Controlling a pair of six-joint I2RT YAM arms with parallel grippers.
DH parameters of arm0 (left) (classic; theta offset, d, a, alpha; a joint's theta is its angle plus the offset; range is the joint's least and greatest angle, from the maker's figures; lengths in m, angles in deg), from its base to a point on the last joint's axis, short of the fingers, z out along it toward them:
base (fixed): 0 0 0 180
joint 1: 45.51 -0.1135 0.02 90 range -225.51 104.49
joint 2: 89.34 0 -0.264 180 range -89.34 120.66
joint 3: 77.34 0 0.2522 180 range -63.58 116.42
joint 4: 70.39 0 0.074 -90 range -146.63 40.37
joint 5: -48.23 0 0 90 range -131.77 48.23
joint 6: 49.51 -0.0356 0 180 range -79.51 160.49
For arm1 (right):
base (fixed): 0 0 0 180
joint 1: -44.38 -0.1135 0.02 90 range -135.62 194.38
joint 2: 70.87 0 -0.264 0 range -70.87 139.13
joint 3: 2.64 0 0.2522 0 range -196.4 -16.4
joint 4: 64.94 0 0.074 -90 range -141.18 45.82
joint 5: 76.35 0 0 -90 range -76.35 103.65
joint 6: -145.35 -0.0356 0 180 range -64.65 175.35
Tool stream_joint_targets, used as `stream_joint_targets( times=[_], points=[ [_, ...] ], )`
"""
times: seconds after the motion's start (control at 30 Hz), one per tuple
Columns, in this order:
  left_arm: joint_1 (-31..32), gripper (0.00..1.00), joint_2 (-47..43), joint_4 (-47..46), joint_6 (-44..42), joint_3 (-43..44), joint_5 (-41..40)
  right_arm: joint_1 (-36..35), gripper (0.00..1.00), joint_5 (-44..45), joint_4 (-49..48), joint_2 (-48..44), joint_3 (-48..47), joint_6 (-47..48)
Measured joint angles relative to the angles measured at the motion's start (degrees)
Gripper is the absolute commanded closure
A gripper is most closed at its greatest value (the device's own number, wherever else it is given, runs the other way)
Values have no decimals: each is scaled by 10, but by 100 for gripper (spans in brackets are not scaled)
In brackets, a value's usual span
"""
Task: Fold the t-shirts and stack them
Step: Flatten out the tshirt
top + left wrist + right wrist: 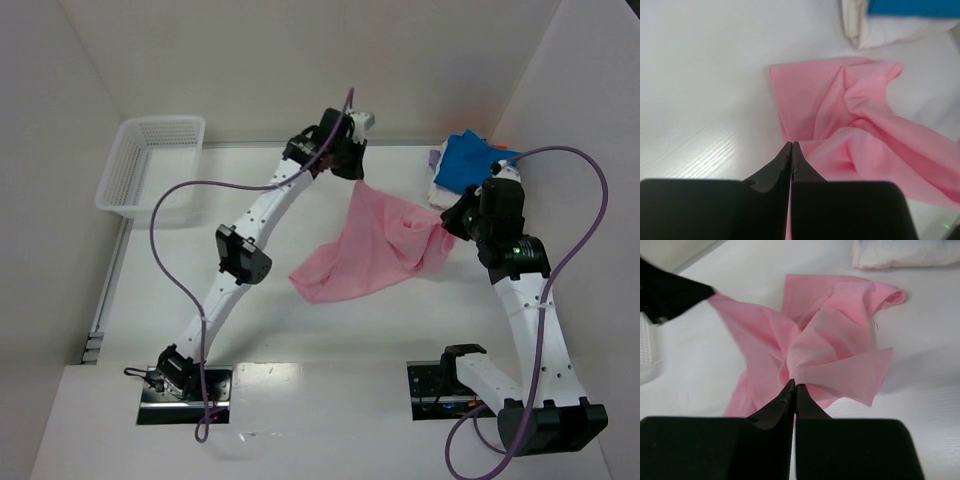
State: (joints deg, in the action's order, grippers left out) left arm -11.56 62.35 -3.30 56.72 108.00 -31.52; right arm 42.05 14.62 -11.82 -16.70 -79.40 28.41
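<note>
A light pink t-shirt [375, 245] hangs crumpled between my two grippers, its lower part resting on the white table. My left gripper [352, 170] is shut on its far upper corner, and my right gripper [448, 222] is shut on its right side. In the left wrist view the gripper [791, 145] has its jaws pressed together with a sliver of pink between them, and the pink t-shirt [855, 120] spreads beyond. In the right wrist view the gripper [794, 386] pinches a bunched fold of the pink t-shirt [830, 340]. A bright blue t-shirt [470, 160] lies on a white one [441, 192] at the back right.
A white mesh basket [150, 160] stands at the back left against the wall. A bit of lavender cloth [434, 158] shows beside the blue t-shirt. Walls close in the table on the left, back and right. Purple cables loop off both arms.
</note>
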Motion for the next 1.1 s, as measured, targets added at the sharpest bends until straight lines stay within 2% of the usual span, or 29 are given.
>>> stream_joint_targets(
  times=[0.13, 0.27, 0.33, 0.4, 0.5, 0.6, 0.67, 0.73, 0.87, 1.1],
  points=[
    [-14, 100, -159, 5, -15, -56, -40, 4, 100, 4, -6, 14, -39, 9],
    [-16, 100, -307, -18, -28, -114, -92, 5, 100, 9, -16, 65, -127, 19],
    [-15, 100, -407, -33, -35, -173, -140, 7, 100, 12, -27, 89, -175, 23],
    [-15, 100, -440, -40, -40, -190, -159, 12, 100, 15, -36, 118, -239, 25],
    [-25, 100, -513, -55, -43, -269, -209, 22, 100, 19, -45, 176, -365, 30],
    [-58, 100, -574, -57, -43, -333, -245, 26, 100, 19, -59, 216, -452, 34],
    [-81, 100, -614, -73, -43, -385, -265, 26, 100, 10, -57, 256, -543, 39],
    [-87, 100, -648, -87, -43, -423, -273, 23, 100, -1, -61, 275, -584, 39],
    [-84, 100, -707, -111, -43, -486, -287, 21, 100, -34, -60, 294, -629, 40],
    [-83, 100, -793, -149, -43, -555, -321, 16, 100, -103, -60, 297, -619, 39]
  ],
)
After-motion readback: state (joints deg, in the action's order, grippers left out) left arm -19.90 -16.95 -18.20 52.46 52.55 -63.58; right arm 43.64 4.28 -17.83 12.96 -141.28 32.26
